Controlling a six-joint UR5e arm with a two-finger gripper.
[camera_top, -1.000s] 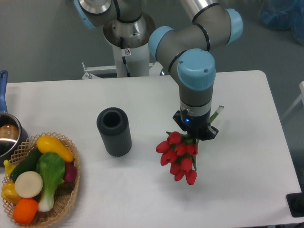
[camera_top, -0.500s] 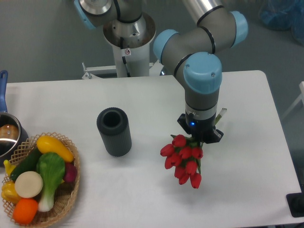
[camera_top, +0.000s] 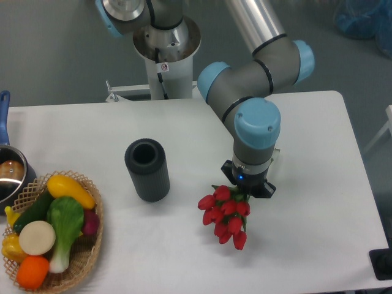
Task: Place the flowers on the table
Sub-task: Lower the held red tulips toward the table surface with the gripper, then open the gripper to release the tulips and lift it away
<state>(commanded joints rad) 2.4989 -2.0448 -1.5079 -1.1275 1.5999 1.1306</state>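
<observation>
Camera view, as I read it: gripper [camera_top: 247,189] jaws clamped on flowers [camera_top: 224,212], low over table [camera_top: 318,202]; lowering nearly done, release outstanding.

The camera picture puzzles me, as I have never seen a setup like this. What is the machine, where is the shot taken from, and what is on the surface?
It is a jointed grey and blue robot arm, seen by a fixed camera looking down from above the front. Its tool hides its own fingers but seems to grip the flowers, a bunch of red tulip buds, by the stems above the table. Also there: a dark cylinder standing upright, a wicker basket of toy vegetables, and a pot at the left edge.
</observation>
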